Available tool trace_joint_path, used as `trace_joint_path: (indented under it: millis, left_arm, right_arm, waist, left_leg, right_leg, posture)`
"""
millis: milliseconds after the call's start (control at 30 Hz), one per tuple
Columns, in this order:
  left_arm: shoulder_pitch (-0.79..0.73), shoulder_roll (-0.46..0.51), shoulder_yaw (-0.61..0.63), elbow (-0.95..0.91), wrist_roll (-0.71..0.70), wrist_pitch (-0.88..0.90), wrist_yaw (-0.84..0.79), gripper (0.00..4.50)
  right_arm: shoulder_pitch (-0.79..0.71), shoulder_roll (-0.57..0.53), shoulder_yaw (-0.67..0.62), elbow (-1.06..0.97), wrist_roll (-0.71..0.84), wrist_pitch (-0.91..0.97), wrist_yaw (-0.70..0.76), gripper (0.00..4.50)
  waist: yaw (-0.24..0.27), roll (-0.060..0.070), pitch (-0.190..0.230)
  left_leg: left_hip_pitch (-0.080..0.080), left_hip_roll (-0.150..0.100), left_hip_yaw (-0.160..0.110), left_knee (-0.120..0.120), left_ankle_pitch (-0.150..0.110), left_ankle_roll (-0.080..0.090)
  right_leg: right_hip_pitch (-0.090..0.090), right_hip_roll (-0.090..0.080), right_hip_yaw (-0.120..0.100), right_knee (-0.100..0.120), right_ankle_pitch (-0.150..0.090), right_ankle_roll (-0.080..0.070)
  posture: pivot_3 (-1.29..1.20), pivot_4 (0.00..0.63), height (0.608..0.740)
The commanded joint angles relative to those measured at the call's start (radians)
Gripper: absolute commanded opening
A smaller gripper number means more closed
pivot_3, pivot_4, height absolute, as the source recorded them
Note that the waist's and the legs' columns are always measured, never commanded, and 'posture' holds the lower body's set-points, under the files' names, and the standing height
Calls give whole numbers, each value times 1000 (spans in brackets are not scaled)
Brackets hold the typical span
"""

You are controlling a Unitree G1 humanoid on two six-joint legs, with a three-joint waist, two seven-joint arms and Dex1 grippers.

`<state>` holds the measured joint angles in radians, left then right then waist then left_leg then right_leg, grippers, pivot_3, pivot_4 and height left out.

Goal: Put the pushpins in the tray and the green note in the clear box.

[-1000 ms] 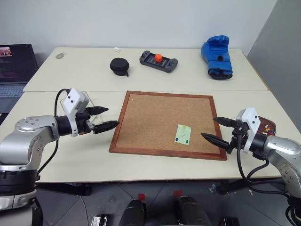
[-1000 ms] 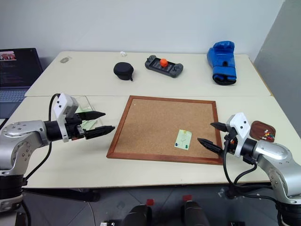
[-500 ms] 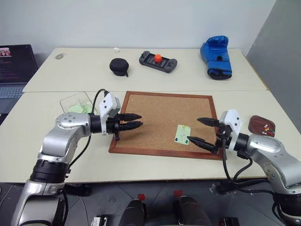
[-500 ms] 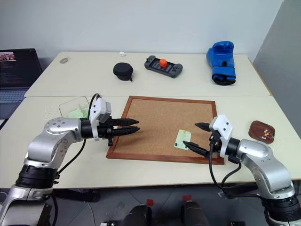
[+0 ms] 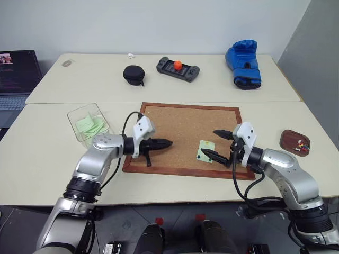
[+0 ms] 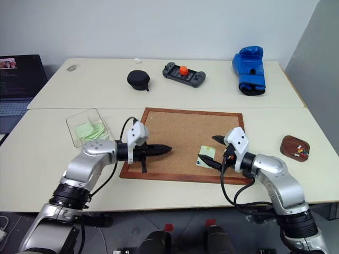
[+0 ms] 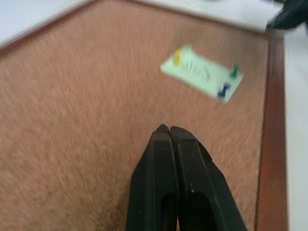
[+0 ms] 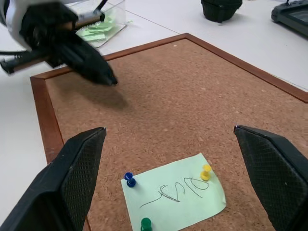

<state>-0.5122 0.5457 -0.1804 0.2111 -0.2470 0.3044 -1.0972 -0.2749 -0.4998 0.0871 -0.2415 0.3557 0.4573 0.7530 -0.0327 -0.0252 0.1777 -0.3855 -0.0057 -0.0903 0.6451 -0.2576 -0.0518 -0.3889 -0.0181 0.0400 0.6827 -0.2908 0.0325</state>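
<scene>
The green note (image 5: 206, 150) lies pinned on the cork board (image 5: 180, 127) near its front right corner. Three pushpins hold it: yellow (image 8: 206, 169), blue (image 8: 129, 179) and green (image 8: 146, 224). My right gripper (image 5: 209, 143) is open, its fingers still well above the board. My left gripper (image 5: 168, 143) is shut and empty, pointing right over the board's left half, well short of the note. The tray (image 5: 288, 138) sits at the far right with a few pushpins in it. The clear box (image 5: 87, 121) stands left of the board with green slips inside.
On the far table lie a black pouch (image 5: 134, 74), a game controller (image 5: 178, 67) and a blue boxing glove (image 5: 243, 64). A laptop (image 5: 16, 76) stands at the far left. Bare tabletop surrounds the board.
My left gripper closed and swung right from beside the clear box to over the board. My right gripper moved left from the board's corner toward the note, staying open.
</scene>
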Motion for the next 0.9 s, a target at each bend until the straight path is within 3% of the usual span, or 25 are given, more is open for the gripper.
trace_joint_path:
  millis: [33,433,533,900]
  left_arm:
    - [-7,-24,-22,56,43,-59,13,17]
    - [-6,-21,-61,100,73,-15,-38,17]
    - [-2,-18,-61,95,75,-11,-43,0]
    - [-1,-18,-56,72,74,6,-40,0]
  right_arm:
    - [-49,29,22,47,-34,-43,-13,4500]
    - [-133,77,60,255,-103,-111,7,4500]
    - [-149,88,63,295,-119,-130,4,4078]
    - [-173,98,55,376,-151,-171,3,1731]
  waist:
    - [0,0,0]
    - [0,0,0]
    - [0,1,-1]
    - [-1,1,-1]
  left_leg:
    - [0,0,0,0,0,0]
    - [2,0,0,0,0,0]
    - [2,0,0,0,0,0]
    - [2,0,0,0,0,0]
  right_leg:
    - [0,0,0,0,0,0]
    - [2,0,0,0,0,0]
    - [1,0,0,0,0,0]
    - [1,0,0,1,0,0]
  posture:
    - [0,150,740]
    - [0,150,740]
    - [0,150,740]
    - [0,150,740]
